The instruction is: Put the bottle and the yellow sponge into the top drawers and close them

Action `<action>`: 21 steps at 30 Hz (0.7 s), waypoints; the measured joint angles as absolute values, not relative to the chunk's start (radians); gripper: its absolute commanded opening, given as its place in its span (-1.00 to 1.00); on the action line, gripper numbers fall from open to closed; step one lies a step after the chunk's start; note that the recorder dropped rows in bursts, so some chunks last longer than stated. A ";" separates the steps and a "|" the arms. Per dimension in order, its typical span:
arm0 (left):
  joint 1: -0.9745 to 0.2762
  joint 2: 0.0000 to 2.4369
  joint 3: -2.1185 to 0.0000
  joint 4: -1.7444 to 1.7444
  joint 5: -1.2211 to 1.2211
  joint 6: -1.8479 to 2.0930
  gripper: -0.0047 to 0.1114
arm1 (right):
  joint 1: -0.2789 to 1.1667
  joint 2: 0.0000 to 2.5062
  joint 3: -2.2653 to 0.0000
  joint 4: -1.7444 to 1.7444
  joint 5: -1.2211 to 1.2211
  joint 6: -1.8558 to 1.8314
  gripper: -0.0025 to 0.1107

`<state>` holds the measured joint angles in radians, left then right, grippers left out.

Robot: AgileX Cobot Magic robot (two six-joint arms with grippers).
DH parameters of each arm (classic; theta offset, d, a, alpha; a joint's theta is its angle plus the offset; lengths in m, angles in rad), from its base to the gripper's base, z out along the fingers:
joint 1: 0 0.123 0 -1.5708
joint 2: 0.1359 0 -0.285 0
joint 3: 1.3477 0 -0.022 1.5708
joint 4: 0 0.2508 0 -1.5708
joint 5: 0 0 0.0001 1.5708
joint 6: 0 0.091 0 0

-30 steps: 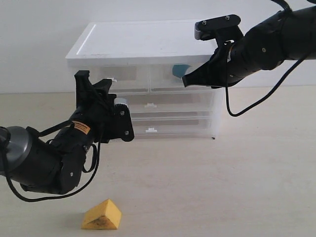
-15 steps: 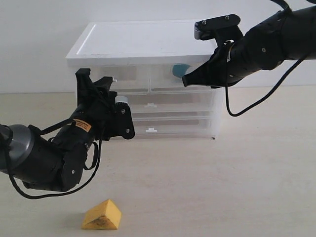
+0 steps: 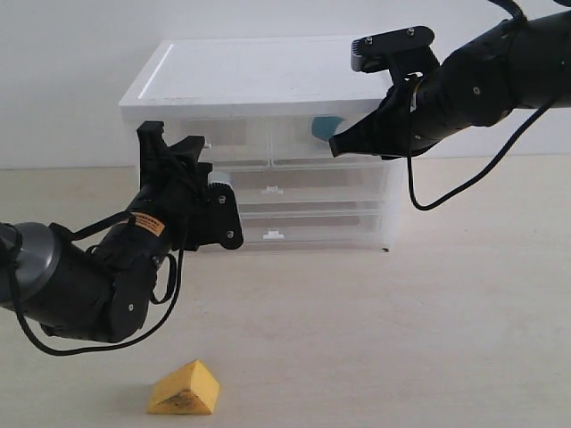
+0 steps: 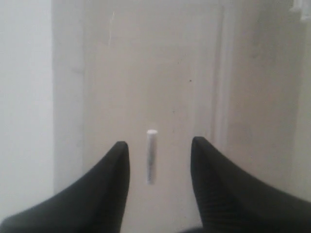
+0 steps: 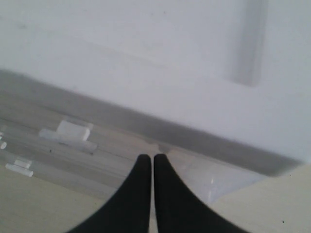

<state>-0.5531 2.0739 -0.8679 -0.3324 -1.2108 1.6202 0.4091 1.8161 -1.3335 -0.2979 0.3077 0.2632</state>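
The yellow sponge (image 3: 185,390) lies on the table near the front, below my left arm. Both top drawers, left (image 3: 234,133) and right (image 3: 299,134), look flush with the cabinet (image 3: 250,76). A teal-blue patch of the bottle (image 3: 326,127) shows through the right drawer's front; the rest of it is hidden. My left gripper (image 3: 171,143) is open just in front of the left drawer. Its white handle tab (image 4: 151,156) sits between the fingers without touching them. My right gripper (image 3: 335,145) is shut and empty, tips at the right drawer's front (image 5: 204,174).
Two full-width drawers (image 3: 294,183) with white tabs (image 3: 273,235) sit under the top pair. Their tabs also show in the right wrist view (image 5: 73,130). A black cable (image 3: 446,192) hangs from the right arm. The tabletop (image 3: 401,339) stretches in front of the cabinet.
My left gripper has crept slightly up and closer to the left top drawer. The right arm, the sponge and the drawers have not moved.
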 measured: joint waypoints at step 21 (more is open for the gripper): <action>-0.552 2.074 -0.905 -0.328 -1.211 1.620 -0.26 | 0.409 1.816 -1.333 -0.298 0.308 0.261 -0.96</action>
